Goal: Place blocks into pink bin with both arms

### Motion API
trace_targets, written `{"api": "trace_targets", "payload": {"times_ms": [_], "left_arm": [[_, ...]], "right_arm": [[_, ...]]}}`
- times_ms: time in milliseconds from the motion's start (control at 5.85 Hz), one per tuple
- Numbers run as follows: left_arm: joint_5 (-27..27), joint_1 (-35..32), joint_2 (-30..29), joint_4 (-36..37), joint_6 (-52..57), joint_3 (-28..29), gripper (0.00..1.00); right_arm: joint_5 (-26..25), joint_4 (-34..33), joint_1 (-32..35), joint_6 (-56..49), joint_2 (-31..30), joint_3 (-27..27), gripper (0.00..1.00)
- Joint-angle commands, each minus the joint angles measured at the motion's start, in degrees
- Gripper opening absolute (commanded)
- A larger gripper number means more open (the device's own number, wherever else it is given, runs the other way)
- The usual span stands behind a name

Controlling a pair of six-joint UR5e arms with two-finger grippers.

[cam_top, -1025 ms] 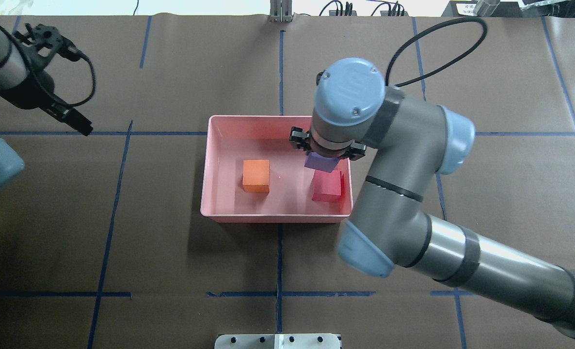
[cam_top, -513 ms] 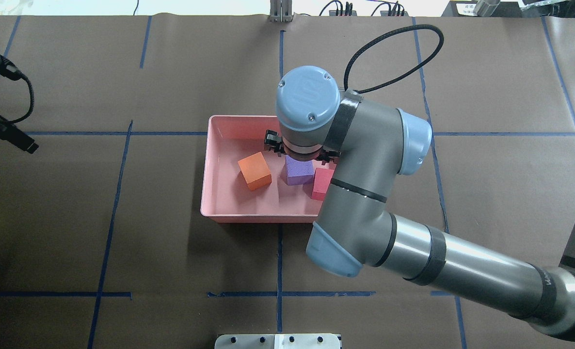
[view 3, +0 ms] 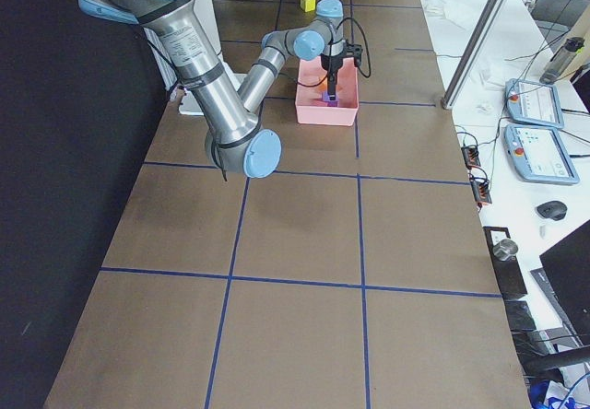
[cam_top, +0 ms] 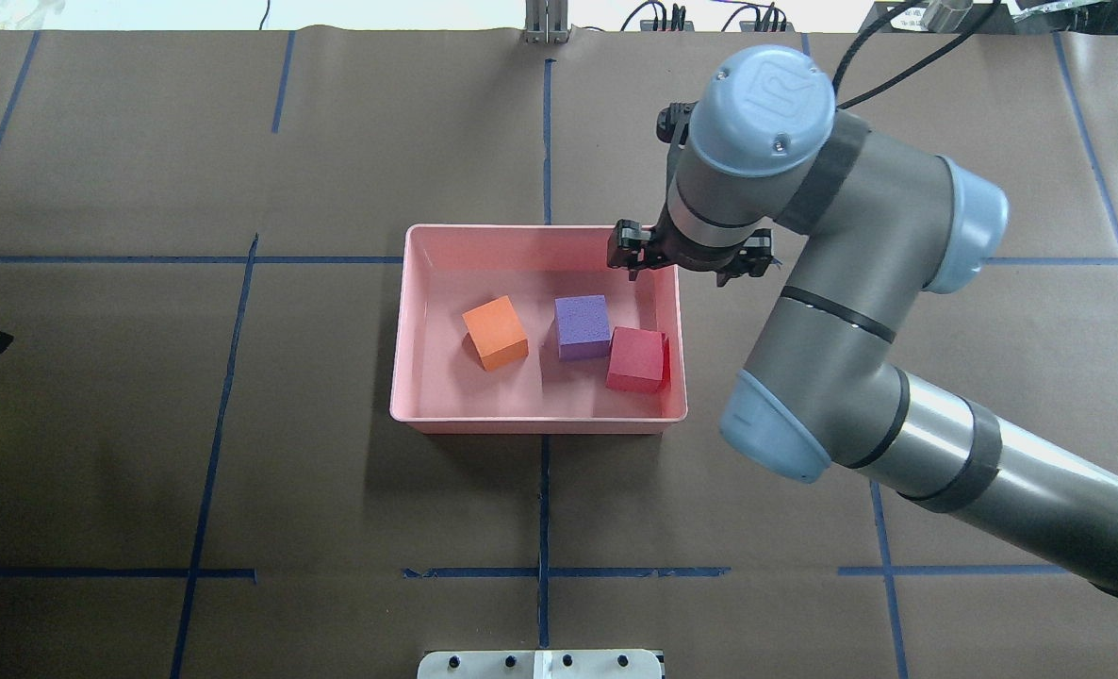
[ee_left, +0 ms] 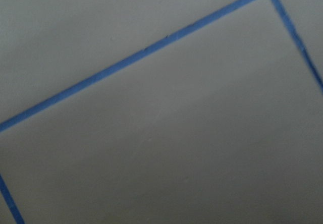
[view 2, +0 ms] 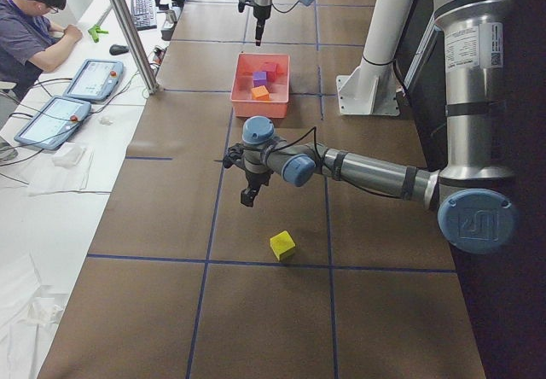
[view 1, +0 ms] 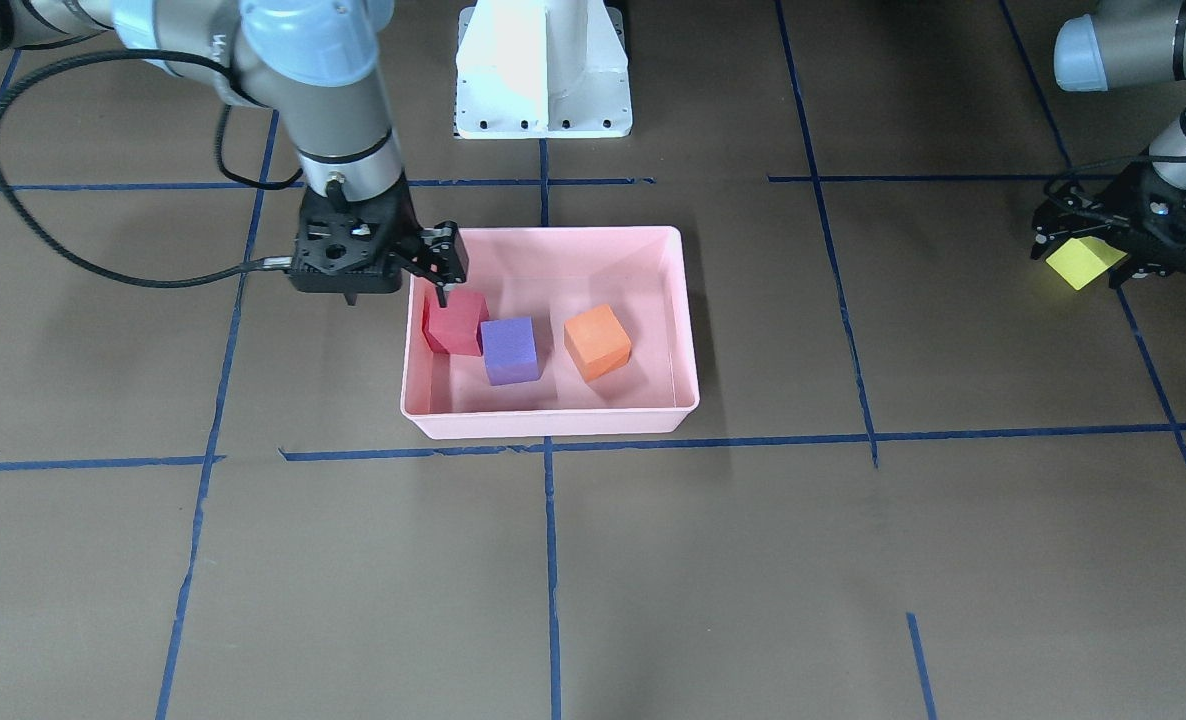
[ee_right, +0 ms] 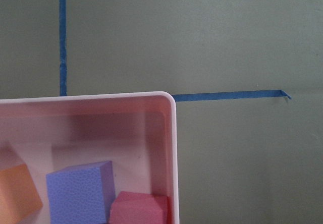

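While over the pink bin's (cam_top: 540, 227) corner, right tool (cam_top: 686, 269) hangs clear.

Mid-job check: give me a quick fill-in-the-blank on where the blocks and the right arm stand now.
The pink bin holds ___ blocks.
The purple block sits between the orange block and the ___ one.
The leftover block on the table outside the bin is ___.
The right gripper, its fingers apart over the bin's corner, holds ___.
Missing words: three; red; yellow; nothing.
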Motion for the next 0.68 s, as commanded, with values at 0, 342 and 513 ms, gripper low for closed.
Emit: {"api": "trace_targets", "payload": {"times_ms": [0, 342, 513], "left_arm": [[-0.2, -0.1, 5.8, -16.6, 6.9, 5.9, 1.00], [-3.5, -0.9, 9.0, -17.1, 13.7, 6.3, 1.00], [-3.8, -0.9, 9.4, -17.3, 13.9, 7.0, 1.00]], "right_arm": [[0.4, 0.1, 0.6, -1.0, -1.4, 1.1, 1.00], [0.2, 0.2, 0.6, -1.0, -1.9, 1.6, 1.00], [-0.1, 0.2, 0.6, -1.0, -2.2, 1.7, 1.00]]}}
